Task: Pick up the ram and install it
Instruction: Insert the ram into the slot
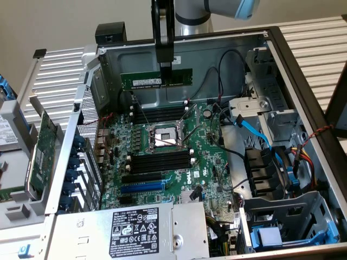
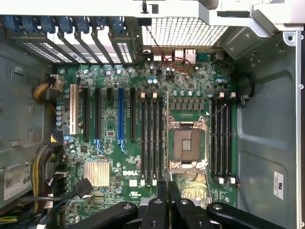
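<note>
Gripping the ram by its top edge, the gripper is clamped on it, airborne at 12 o'clock of the CPU socket. Risk: misalignment with the memory slots could jam the stick or bend it.

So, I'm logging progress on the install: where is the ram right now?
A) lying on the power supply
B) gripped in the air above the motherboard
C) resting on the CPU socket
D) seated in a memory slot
B: in the exterior view the gripper is shut on the ram, holding it level and clear above the motherboard, and the memory slots look empty.
</note>
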Controlling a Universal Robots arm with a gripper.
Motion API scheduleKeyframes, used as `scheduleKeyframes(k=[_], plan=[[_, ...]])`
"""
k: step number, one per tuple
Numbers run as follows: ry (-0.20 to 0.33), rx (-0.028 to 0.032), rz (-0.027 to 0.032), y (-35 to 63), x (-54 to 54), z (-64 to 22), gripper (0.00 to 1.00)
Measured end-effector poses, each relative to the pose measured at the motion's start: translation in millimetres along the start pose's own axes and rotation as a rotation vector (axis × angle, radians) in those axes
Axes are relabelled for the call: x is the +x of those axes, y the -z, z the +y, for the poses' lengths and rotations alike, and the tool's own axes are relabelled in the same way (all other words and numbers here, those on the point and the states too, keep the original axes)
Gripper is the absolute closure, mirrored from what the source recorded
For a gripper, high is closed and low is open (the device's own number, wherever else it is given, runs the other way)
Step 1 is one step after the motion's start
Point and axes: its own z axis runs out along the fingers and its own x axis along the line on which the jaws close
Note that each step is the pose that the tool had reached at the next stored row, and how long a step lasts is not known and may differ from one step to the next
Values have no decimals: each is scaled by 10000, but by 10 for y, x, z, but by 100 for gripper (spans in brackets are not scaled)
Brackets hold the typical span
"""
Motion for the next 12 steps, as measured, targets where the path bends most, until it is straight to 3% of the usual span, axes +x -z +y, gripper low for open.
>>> scheduleKeyframes(k=[2,4,8,12], plan=[[1,-2,-54,-18,1,1,87],[3,-7,-152,-37,1,3,87],[3,-19,-161,-83,3,12,87],[0,-86,-151,-115,20,14,87]])
